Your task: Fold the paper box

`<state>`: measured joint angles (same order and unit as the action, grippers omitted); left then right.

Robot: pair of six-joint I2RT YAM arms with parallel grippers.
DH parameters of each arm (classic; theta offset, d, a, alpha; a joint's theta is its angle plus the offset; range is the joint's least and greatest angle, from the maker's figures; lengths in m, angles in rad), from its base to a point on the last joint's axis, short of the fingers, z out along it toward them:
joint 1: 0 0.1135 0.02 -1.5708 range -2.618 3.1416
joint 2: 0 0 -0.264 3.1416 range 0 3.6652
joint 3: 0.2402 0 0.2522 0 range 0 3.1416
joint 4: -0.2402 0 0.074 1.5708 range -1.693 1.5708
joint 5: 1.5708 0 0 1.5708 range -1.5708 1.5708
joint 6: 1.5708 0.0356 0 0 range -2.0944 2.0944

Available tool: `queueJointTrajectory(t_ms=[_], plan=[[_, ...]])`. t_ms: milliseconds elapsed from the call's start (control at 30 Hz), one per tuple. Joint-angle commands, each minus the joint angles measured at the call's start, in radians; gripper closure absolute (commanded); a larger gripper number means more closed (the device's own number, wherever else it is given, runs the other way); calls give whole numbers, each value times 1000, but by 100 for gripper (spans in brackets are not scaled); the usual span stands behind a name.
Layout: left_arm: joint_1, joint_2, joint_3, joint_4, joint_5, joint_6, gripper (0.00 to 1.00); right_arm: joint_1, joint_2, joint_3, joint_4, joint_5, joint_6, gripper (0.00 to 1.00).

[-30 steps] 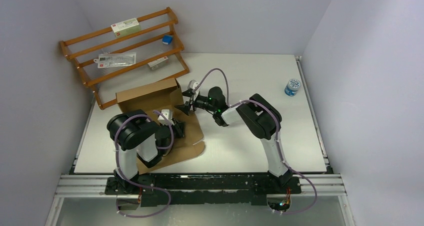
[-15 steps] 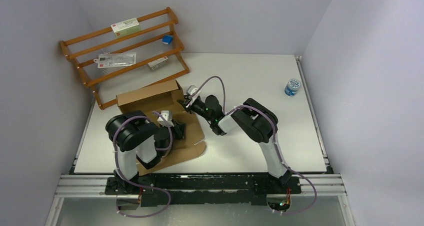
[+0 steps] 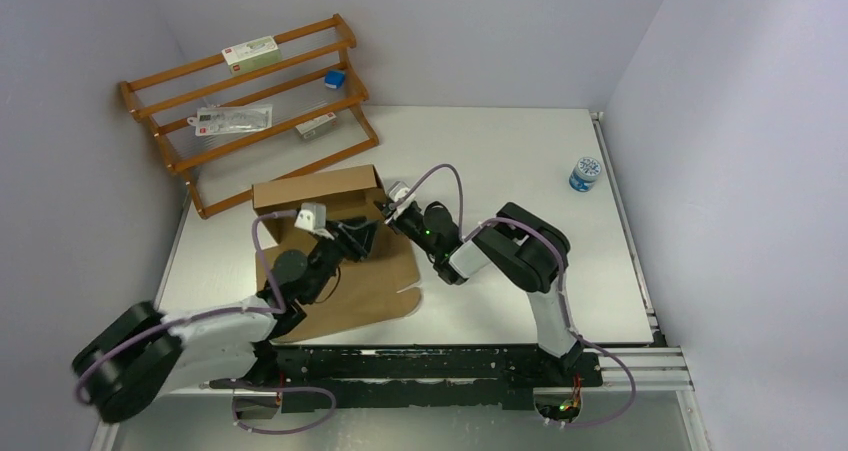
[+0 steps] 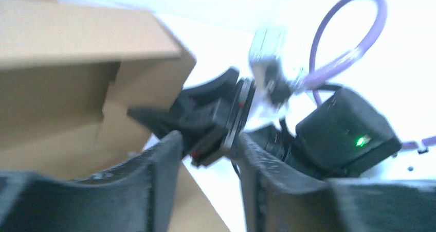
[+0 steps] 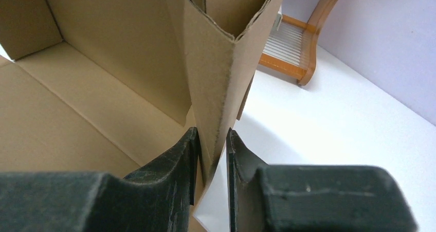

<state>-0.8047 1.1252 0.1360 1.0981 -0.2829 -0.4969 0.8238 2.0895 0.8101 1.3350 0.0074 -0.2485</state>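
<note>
My right gripper (image 3: 385,209) has just closed. A second ago its jaws stood wide beside the paper box (image 3: 375,276); now they are narrowed onto the upright side flap (image 5: 216,88), with one finger (image 5: 187,155) on each face of the cardboard, so I am holding that flap by its lower edge. This grip sits just in front of the right foot of the wooden rack (image 3: 127,93).

My left gripper (image 3: 352,241) has done the opposite. It was nearly closed over the middle of the sheet. It has since let go and risen well up, and now hangs a little short of my right gripper. Its fingers (image 4: 154,175) are apart with nothing between them, and through the gap I see only my other wrist.

The box itself has shifted. Its raised back wall was level with the middle of the rack's front rail and now stands closer to the rack's right foot. The rest of the sheet still lies flat, spreading away from the rack.

As I read it, the hold has passed from 1 gripper to the other. The back wall is up, the side flap is pinched for turning inward, and my free left gripper can steady or press. The other walls are not yet raised, so most of the folding remains.
</note>
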Motion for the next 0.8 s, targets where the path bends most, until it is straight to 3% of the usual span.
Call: queueJointTrajectory(t_ms=[0, 100, 233, 500, 600, 767], plan=[[-1, -218, 193, -622, -26, 127, 42, -5, -84, -43, -52, -60, -49, 85], [2, -260, 314, -805, -80, 153, 39, -6, -113, -72, -77, -94, -46, 86], [18, -197, 461, -887, -81, 183, 35, -6, -140, -104, -102, -121, -52, 86], [206, -32, 728, -1018, -7, 211, 31, -24, -211, -161, -196, -150, -77, 85], [316, 6, 759, -999, 87, 204, 26, -47, -236, -180, -214, -168, -80, 85], [487, 179, 864, -1042, 375, 168, 24, -75, -269, -164, -286, -184, -78, 85]])
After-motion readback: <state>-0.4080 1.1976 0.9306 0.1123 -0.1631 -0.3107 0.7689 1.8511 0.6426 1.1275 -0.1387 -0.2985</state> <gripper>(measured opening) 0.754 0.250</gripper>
